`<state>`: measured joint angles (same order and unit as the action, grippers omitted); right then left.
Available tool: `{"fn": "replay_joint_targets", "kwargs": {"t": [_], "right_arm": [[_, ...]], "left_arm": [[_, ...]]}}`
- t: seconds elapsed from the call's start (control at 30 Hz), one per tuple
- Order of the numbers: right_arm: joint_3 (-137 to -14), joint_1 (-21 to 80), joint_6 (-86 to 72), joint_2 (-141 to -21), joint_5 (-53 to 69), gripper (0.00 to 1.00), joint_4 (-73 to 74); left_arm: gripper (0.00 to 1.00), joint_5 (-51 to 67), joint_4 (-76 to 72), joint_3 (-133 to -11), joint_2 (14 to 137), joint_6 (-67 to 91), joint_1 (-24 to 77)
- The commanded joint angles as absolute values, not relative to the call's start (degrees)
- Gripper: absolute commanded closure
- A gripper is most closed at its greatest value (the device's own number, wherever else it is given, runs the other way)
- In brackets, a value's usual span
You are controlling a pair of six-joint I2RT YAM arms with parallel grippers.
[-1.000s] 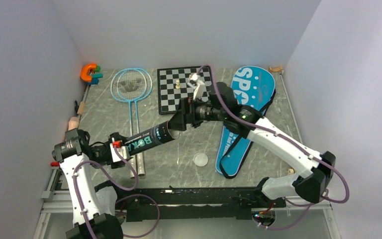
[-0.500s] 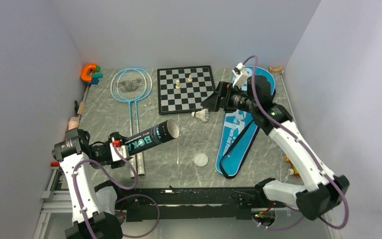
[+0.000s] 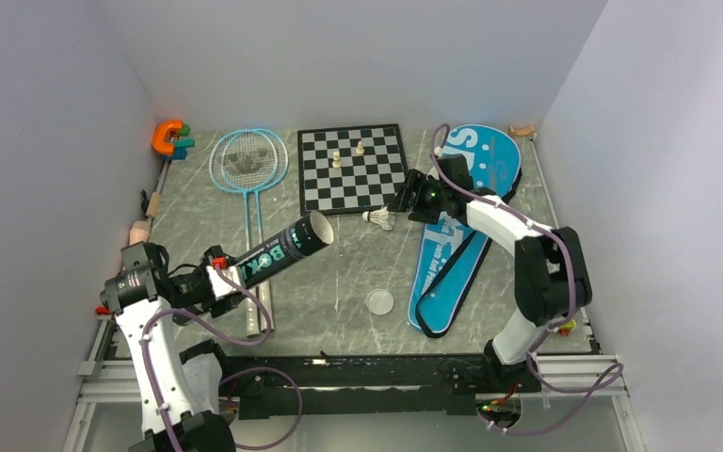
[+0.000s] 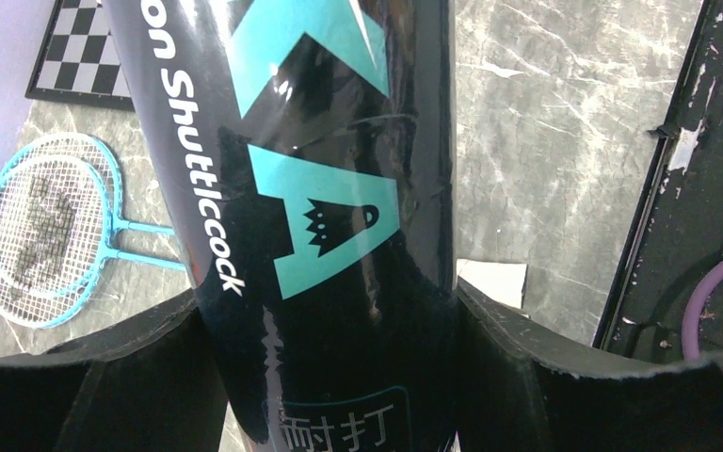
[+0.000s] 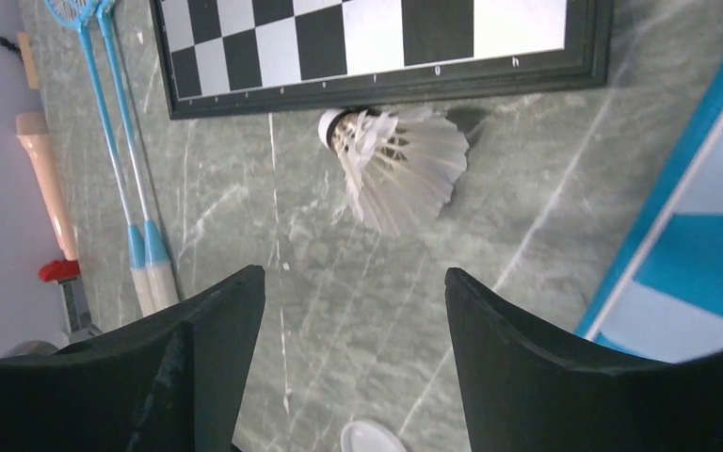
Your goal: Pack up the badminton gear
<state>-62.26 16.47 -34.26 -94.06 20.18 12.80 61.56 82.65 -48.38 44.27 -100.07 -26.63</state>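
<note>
My left gripper (image 3: 229,274) is shut on the black lettered tube (image 3: 287,250) and holds it off the table, its open mouth tilted up toward the middle. In the left wrist view the tube (image 4: 320,188) fills the space between the jaws of that gripper (image 4: 325,315). My right gripper (image 3: 401,207) is open, just right of a white shuttlecock (image 3: 377,218) lying by the chessboard's front edge. The shuttlecock (image 5: 395,160) lies ahead of the open gripper (image 5: 353,282). Only one shuttlecock shows. Two light-blue rackets (image 3: 249,162) lie at the back left. The blue SPORT bag (image 3: 466,160) lies on the right.
The chessboard (image 3: 353,168) with two pale pieces is at the back centre. An orange C-shaped toy (image 3: 167,137) sits in the back left corner. A round white lid (image 3: 379,301) lies near the bag's strap. Walls close in on three sides.
My right gripper has left the tube's mouth, swung right and come down beside the shuttlecock by the chessboard. The left gripper has tilted the tube's mouth a little higher.
</note>
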Motion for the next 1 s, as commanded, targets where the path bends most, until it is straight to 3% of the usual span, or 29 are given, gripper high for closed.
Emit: {"fn": "replay_joint_targets", "kwargs": {"t": [0.0,0.53,0.8,0.97], "right_arm": [[-63.38,16.34,-38.65,-99.07,23.34,0.28,1.41],[-64.89,18.0,-47.88,-109.35,23.68,0.52,-9.58],[-64.52,18.2,-47.12,-106.59,23.0,0.97,-6.45],[-59.59,19.16,-44.59,-94.52,23.0,1.0,-1.99]], "left_arm": [[0.84,63.71,78.9,-47.63,42.59,-94.52,-26.53],[0.92,59.83,75.24,-44.73,40.23,-91.05,-26.53],[0.93,58.09,73.23,-43.5,40.57,-91.42,-26.51],[0.92,56.89,72.66,-43.04,43.61,-93.82,-26.41]]}}
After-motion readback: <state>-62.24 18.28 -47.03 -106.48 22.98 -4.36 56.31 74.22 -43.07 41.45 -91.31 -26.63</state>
